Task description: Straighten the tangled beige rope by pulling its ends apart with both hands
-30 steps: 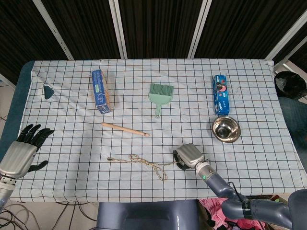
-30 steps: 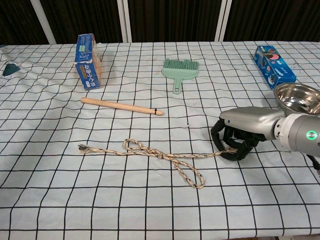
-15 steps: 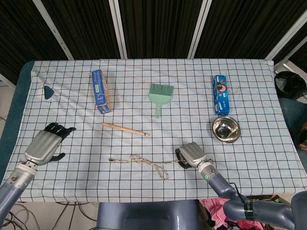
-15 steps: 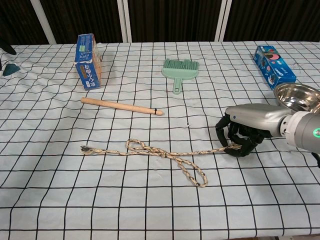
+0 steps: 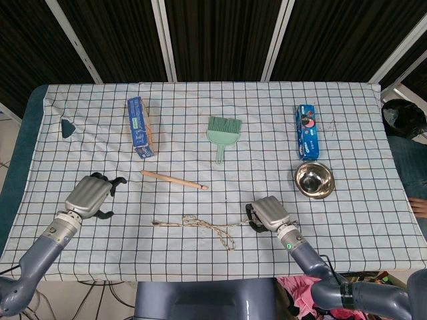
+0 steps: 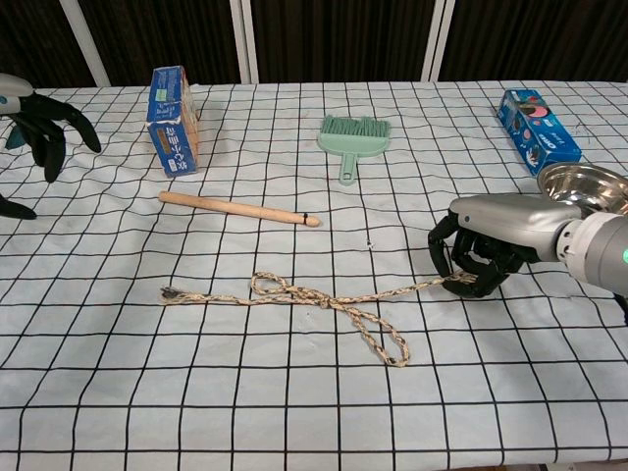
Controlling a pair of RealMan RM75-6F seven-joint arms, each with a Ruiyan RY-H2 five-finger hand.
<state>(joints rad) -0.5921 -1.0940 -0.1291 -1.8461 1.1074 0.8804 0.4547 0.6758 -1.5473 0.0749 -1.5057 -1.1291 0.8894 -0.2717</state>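
Note:
The beige rope [image 6: 324,302] lies tangled on the checked cloth, with a knot near its middle and a loop [image 6: 378,337] trailing toward the front; in the head view the rope [image 5: 200,225] runs along the near part of the table. My right hand [image 6: 481,250] [image 5: 267,213] grips the rope's right end, fingers curled around it. The rope's frayed left end [image 6: 169,292] lies free on the cloth. My left hand [image 5: 93,195] [image 6: 34,123] hovers over the table's left side, fingers spread and empty, well left of that free end.
A wooden stick [image 6: 238,209] lies just behind the rope. A blue box [image 6: 173,120] stands back left, a green hand brush [image 6: 351,137] at the back centre, a blue packet [image 6: 536,130] and a steel bowl [image 6: 584,186] on the right.
My left hand has swung in from the table's left edge toward the centre. My right hand has pulled the rope's end slightly right, drawing that section straighter.

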